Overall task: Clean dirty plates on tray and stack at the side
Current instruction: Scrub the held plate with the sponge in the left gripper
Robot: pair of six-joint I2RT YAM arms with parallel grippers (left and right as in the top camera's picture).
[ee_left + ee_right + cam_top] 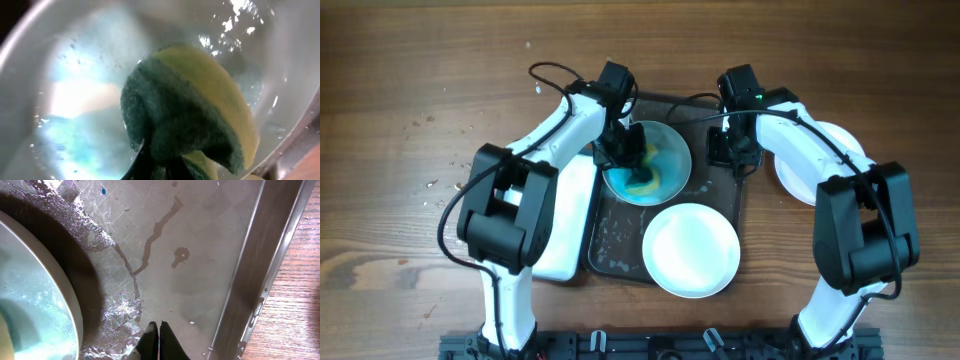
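The dark brown rectangular tray [618, 248] lies in the middle of the wooden tabletop [400, 80], its long axis running from the near edge toward the far edge. The tray floor [210, 255] is wet, with streaks and foamy patches.

A round white plate smeared blue-teal [672, 160] lies flat in the tray's far half, toward the left rim. A clean round white plate [690, 250] sits at the tray's near right corner, overhanging the near rim. A third white plate [798, 183] lies on the tabletop just beyond the tray's right edge, partly hidden under the right arm.

The left arm reaches in from the near left, elbow bent outward and wrist pointing down over the smeared plate [75, 100]. The left gripper [623, 150] is pinched tight on a yellow-and-green sponge [190, 125], whose green scouring face bulges forward and whose foam presses on the plate's wet surface.

The right arm bends in from the near right, wrist tipped down over the tray's far right part. The right gripper [159, 339] has its fingers pressed together on nothing, with the tips at the tray floor beside the smeared plate's rim [75, 315]. Whether the tips touch the floor cannot be told.
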